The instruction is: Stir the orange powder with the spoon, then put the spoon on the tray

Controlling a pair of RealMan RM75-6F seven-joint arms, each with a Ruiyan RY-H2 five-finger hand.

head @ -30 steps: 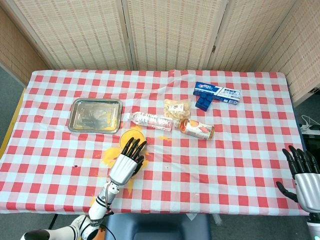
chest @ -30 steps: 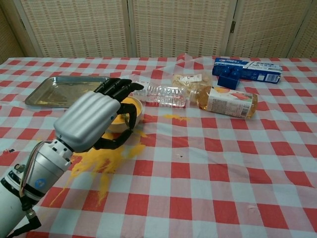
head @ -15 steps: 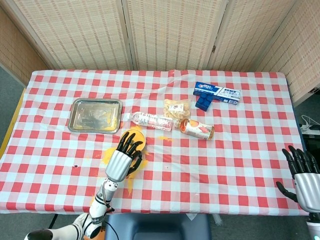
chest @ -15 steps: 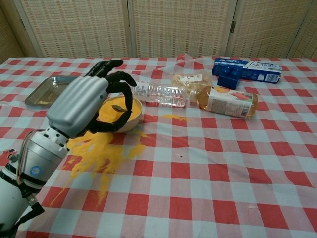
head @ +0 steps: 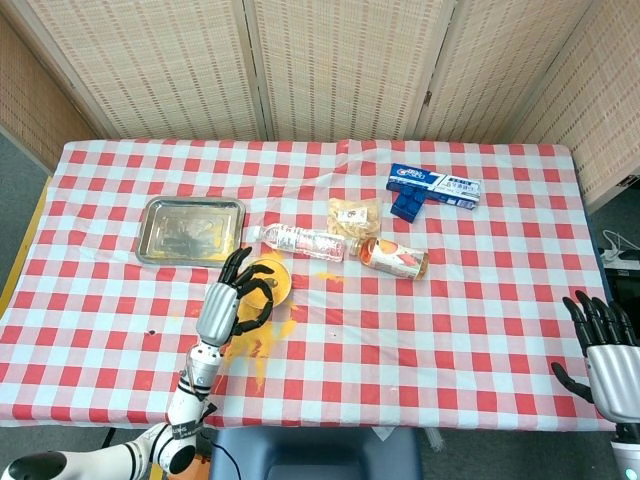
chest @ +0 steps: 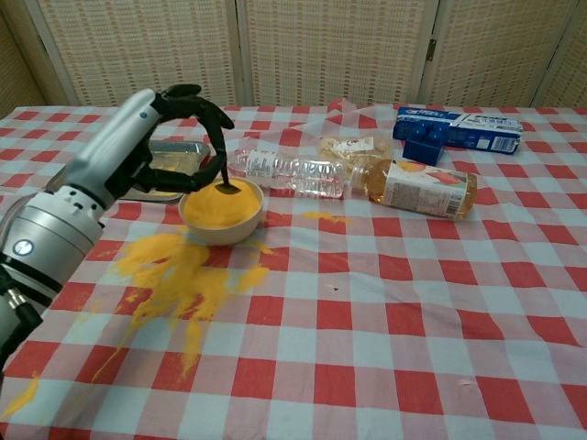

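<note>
A white bowl (chest: 220, 223) of orange powder (chest: 220, 203) stands just right of my left hand (chest: 138, 151). The hand is raised beside the bowl and pinches the thin dark handle of the spoon (chest: 225, 170), which stands nearly upright with its tip in the powder. In the head view the left hand (head: 230, 300) is left of the bowl (head: 278, 285), and the steel tray (head: 190, 230) lies behind it. More powder (chest: 179, 270) is spilled on the cloth in front of the bowl. My right hand (head: 605, 345) hovers at the table's near right corner, fingers spread, holding nothing.
A clear water bottle (chest: 293, 174) and a juice bottle (chest: 417, 188) lie on their sides right of the bowl. A snack packet (head: 353, 215) and a blue box (head: 435, 187) lie further back. The tray (chest: 183, 144) is partly hidden behind my left hand.
My left hand has lifted and swung left from over the bowl to beside it. The spoon, lying in the powder before, now stands upright in its fingers. The right hand has not moved.
</note>
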